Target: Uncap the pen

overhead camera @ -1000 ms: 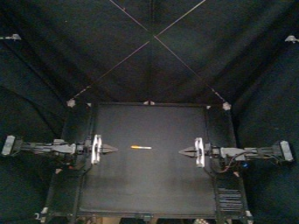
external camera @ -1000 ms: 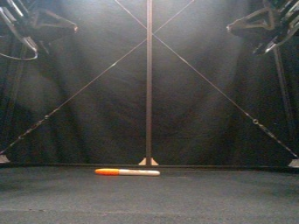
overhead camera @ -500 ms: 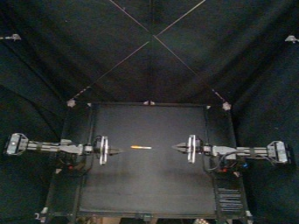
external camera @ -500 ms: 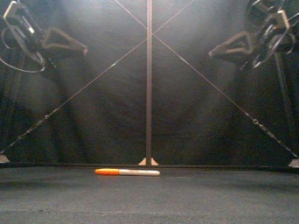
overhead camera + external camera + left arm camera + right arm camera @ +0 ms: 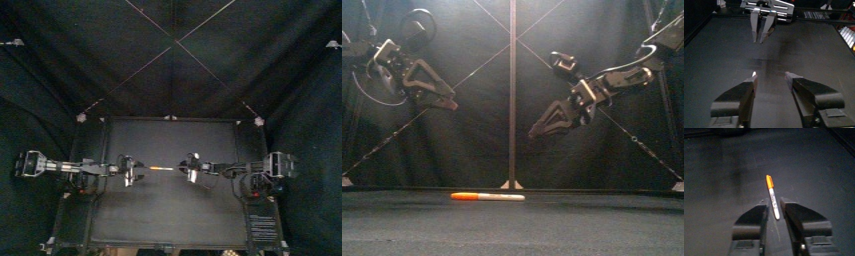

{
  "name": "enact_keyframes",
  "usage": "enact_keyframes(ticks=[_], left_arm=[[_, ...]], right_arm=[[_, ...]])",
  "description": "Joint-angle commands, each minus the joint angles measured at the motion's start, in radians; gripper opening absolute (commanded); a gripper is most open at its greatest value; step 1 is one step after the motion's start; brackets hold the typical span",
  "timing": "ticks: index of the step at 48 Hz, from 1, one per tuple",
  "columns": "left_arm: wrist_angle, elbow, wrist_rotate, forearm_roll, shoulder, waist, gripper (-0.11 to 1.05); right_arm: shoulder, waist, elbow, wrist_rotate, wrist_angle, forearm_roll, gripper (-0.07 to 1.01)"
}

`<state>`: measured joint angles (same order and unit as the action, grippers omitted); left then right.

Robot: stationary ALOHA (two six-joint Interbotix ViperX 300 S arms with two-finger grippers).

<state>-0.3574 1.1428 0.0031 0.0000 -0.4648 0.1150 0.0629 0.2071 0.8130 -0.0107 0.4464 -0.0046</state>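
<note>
Orange cap, white body: the pen lies flat on the table, its cap on. Above the pen on the left hangs the left gripper, jaws wide apart, empty. Above the pen on the right is the right gripper, jaws a little apart, empty too.

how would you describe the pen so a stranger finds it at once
On the black table, look midway between the left gripper and the right gripper, below them. The pen lies flat there: slim, white with an orange cap, the only loose thing.
</note>
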Motion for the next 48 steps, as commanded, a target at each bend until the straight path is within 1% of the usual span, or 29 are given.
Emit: enact_keyframes(ticks=[1, 6, 14, 20, 28, 33, 36, 38, 42, 46, 48], left_arm=[[-0.003, -0.021, 0.0, 0.0, 0.005, 0.003, 1.01], [-0.005, -0.02, 0.0, 0.0, 0.006, 0.006, 1.01], [-0.003, -0.018, 0.0, 0.0, 0.006, 0.006, 1.01], [-0.002, -0.017, 0.0, 0.0, 0.006, 0.006, 1.01], [0.0, -0.015, 0.0, 0.0, 0.009, 0.006, 1.01], [0.0, -0.017, 0.0, -0.002, 0.023, 0.009, 1.01], [0.006, -0.021, 0.0, -0.002, 0.032, 0.015, 1.01], [0.015, -0.025, 0.0, -0.002, 0.041, 0.02, 1.01], [0.044, -0.038, 0.0, 0.002, 0.06, 0.031, 1.01], [0.092, -0.06, 0.0, 0.002, 0.08, 0.041, 1.01], [0.121, -0.074, 0.0015, 0.006, 0.091, 0.044, 1.01]], right_arm=[[0.057, 0.005, -0.069, 0.0, -0.037, -0.011, 0.79], [0.103, 0.005, -0.106, 0.003, -0.075, -0.02, 0.79], [0.155, 0.017, -0.153, 0.002, -0.123, -0.021, 0.79], [0.176, 0.031, -0.17, 0.003, -0.133, -0.025, 0.79], [0.207, 0.034, -0.176, 0.0, -0.14, -0.026, 0.79], [0.224, 0.034, -0.181, 0.0, -0.152, -0.026, 0.78], [0.23, 0.034, -0.184, -0.002, -0.158, -0.031, 0.77], [0.23, 0.034, -0.184, 0.0, -0.163, -0.035, 0.75], [0.225, 0.034, -0.183, 0.002, -0.17, -0.046, 0.65], [0.212, 0.034, -0.179, 0.009, -0.175, -0.052, 0.54], [0.199, 0.034, -0.178, 0.012, -0.178, -0.052, 0.5]])
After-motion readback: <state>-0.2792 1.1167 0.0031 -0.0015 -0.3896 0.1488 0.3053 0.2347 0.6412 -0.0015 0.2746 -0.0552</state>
